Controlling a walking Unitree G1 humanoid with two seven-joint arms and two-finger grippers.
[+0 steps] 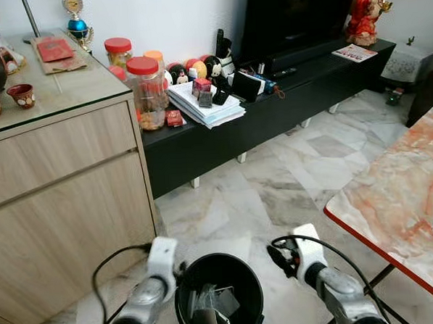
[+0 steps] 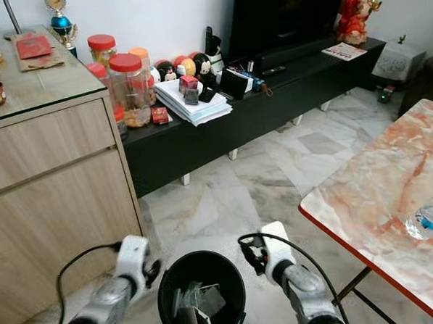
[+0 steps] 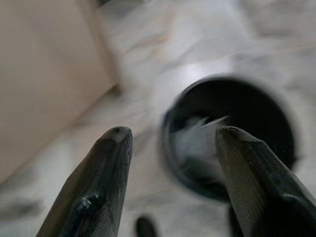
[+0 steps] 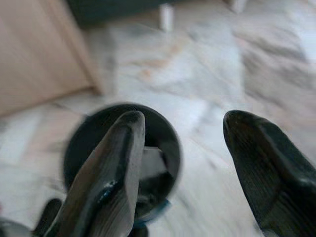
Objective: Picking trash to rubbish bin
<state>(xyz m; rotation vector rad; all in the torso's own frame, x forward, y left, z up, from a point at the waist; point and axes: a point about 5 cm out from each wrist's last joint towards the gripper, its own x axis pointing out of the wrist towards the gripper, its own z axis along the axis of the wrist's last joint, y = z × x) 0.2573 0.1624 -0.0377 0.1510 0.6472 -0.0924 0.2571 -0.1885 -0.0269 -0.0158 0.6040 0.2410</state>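
Observation:
A round black rubbish bin (image 1: 181, 291) stands on the marble floor right in front of me, between my two arms. Grey and clear scraps of trash (image 1: 209, 304) lie inside it. My left gripper (image 3: 173, 133) hovers just left of the bin's rim, open, with nothing between its fingers. My right gripper (image 4: 183, 118) hangs just right of the bin, also open and holding nothing. In both wrist views the bin (image 3: 232, 98) shows blurred beyond the fingertips. A clear plastic bottle (image 2: 426, 218) lies on the marble table at my right.
A wooden cabinet (image 1: 58, 185) stands close on my left. A black TV console (image 1: 272, 108) with jars, papers and small items runs along the far wall. The red-edged marble table (image 1: 392, 196) juts in from the right. Open floor (image 1: 261, 181) lies ahead.

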